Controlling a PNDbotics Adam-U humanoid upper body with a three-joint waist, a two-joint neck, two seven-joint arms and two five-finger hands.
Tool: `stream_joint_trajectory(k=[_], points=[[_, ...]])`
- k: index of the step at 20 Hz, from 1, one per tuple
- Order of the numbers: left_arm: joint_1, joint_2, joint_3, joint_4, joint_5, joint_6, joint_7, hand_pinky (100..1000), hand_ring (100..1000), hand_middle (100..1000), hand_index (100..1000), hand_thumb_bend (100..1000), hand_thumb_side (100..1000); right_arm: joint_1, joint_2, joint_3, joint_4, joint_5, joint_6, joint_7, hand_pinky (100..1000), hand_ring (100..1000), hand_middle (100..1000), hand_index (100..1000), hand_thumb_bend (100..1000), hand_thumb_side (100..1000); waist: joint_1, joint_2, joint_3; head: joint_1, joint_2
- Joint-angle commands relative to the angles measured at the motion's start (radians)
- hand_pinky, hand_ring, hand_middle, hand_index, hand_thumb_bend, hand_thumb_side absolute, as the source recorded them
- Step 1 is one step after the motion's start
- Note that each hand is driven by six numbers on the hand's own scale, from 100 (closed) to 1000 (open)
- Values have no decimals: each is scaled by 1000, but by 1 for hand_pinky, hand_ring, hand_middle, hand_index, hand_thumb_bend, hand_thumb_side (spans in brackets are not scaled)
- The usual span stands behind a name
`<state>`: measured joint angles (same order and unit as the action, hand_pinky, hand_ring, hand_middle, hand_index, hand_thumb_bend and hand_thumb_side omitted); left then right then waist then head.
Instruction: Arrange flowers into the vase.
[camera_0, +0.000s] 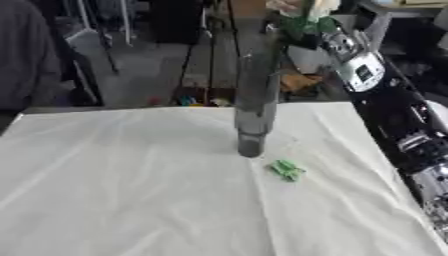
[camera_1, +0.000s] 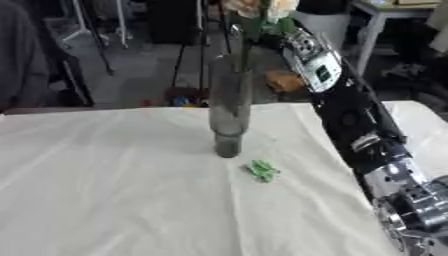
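A tall grey glass vase (camera_0: 254, 100) stands upright on the white tablecloth (camera_0: 131, 190), a little right of centre. A flower with a pale bloom (camera_1: 262, 7) and green leaves (camera_0: 308, 25) sits above the vase mouth. Its stem (camera_1: 245, 50) runs down into the vase. My right arm rises from the lower right corner along the table's right side. My right hand (camera_1: 296, 36) is beside the leaves at the top edge, and the leaves hide how it meets the flower. A small green leaf scrap (camera_0: 286, 169) lies on the cloth just in front of the vase. My left hand does not show.
The table's far edge (camera_0: 131, 110) runs behind the vase, with stands and floor clutter beyond it. My right forearm (camera_0: 394, 115) crosses above the table. The same white table (camera_1: 424, 115) shows at far right, beyond my arm.
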<state>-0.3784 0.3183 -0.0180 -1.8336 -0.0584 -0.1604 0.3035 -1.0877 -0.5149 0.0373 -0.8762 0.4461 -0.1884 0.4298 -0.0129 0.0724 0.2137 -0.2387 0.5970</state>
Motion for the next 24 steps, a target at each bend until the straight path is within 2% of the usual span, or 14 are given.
stream_joint_trajectory(k=[1,6,8,9,10,11,14,19,24], points=[[-9,28,11,-8,-2,-2,3,754,652,701,795,611,864,-17,-18,1,-4,-15,-4,38,955,952,838,730,132,864,4,-17,2,3,5],[-10,26,11,-10,-1,-1,1,754,652,701,795,610,864,-5,1,16,-1,-4,-18,81,957,958,849,754,165,868,8,-16,7,2,2],[-10,25,10,-10,0,-1,1,754,652,701,795,610,864,0,8,24,-8,13,-34,96,963,968,873,816,238,845,9,-15,7,2,1],[-10,24,10,-10,0,-1,0,754,652,700,795,611,864,2,12,30,-14,24,-46,104,981,996,926,865,327,819,10,-14,8,2,0],[-10,23,10,-10,0,-1,0,754,652,700,795,611,864,5,14,34,-19,37,-60,113,984,1000,934,871,337,817,10,-13,7,2,0],[-10,23,10,-10,0,-1,0,754,652,700,795,610,864,7,17,37,-23,48,-73,121,1000,1000,976,907,399,803,10,-12,7,2,-1],[-10,22,10,-9,1,-1,1,754,652,700,795,610,864,16,23,35,-28,75,-103,129,1000,1000,1000,941,460,794,10,-11,6,3,-3],[-9,21,9,-8,2,-2,1,755,652,700,795,610,865,25,27,25,-22,116,-120,84,1000,1000,1000,969,514,813,11,-9,5,1,-6],[-8,20,9,-7,2,-2,0,755,652,699,795,610,865,29,26,7,5,148,-120,-18,1000,1000,1000,955,499,815,12,-9,7,0,-10]])
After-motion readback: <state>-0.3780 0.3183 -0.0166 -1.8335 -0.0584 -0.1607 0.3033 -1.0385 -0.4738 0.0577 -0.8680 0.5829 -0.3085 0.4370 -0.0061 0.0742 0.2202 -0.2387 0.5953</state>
